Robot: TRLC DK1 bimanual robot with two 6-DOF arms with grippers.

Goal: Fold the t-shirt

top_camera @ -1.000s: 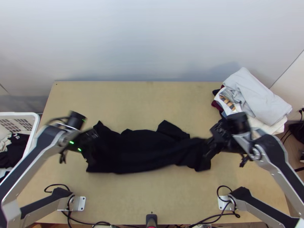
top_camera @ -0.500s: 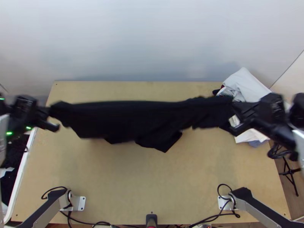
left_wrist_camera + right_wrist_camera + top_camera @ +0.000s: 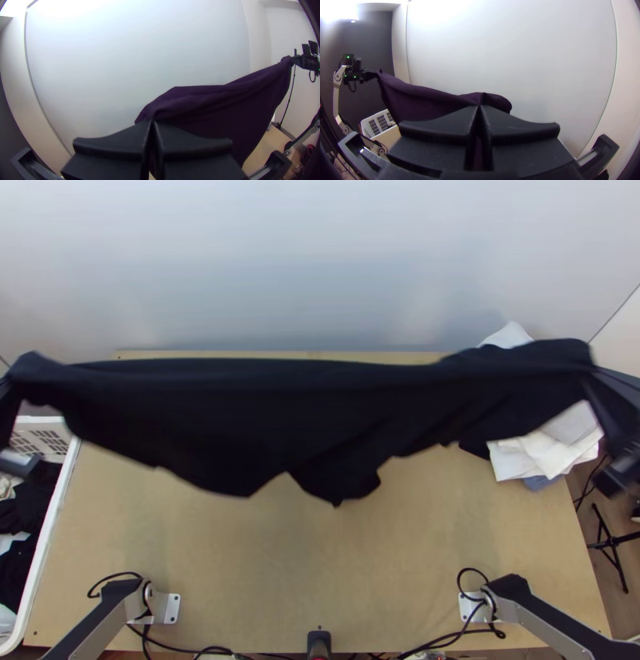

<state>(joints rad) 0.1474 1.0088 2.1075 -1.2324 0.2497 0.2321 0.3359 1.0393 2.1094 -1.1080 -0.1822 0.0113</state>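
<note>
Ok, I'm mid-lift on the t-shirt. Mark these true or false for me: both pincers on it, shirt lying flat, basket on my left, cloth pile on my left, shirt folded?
1. The left pincer and the right pincer both hold the t-shirt. True.
2. The t-shirt lies flat. False: it hangs stretched between the two pincers, above the table.
3. The white basket is on the robot's left. True.
4. The pile of light cloth is on the robot's left. False: it is on the right, partly hidden by the t-shirt in the top view.
5. The t-shirt is folded into a compact square. False: it spans widely from one pincer to the other, its lower edge uneven.
</note>
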